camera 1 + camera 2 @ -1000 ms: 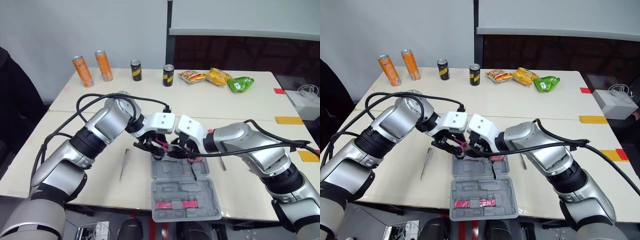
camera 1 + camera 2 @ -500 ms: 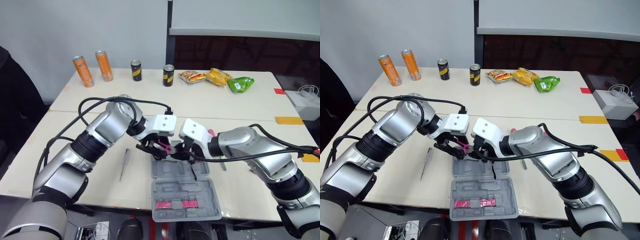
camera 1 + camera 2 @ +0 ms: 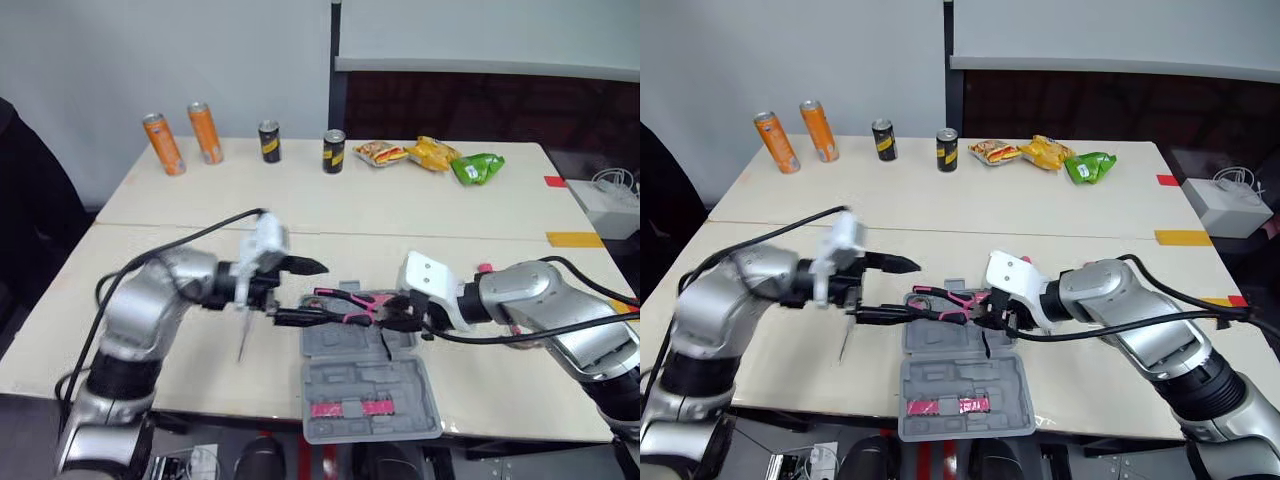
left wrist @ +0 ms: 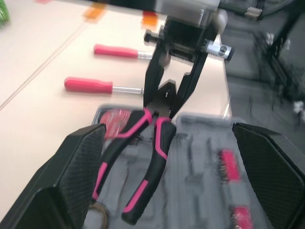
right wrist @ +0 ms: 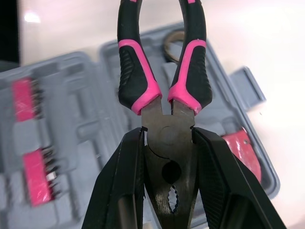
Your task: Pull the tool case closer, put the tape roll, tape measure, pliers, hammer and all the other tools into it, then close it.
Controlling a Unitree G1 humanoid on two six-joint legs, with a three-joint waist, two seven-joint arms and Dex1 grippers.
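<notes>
Tabletop (image 3: 330,205): pliers (image 3: 343,296) in right claw (image 3: 398,313), above open tool case (image 3: 372,388)

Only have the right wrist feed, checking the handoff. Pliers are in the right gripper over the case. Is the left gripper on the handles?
Observer: No. The left gripper is open, its fingers wide on either side of the pliers, touching neither handle.
Operator: Any tools outside the case?
Observer: Yes. A red-handled tool and a second one lie on the table beyond the tool case.
Operator: Robot's left side?
Observer: A slim screwdriver lies on the table there, beside the tool case.
</notes>
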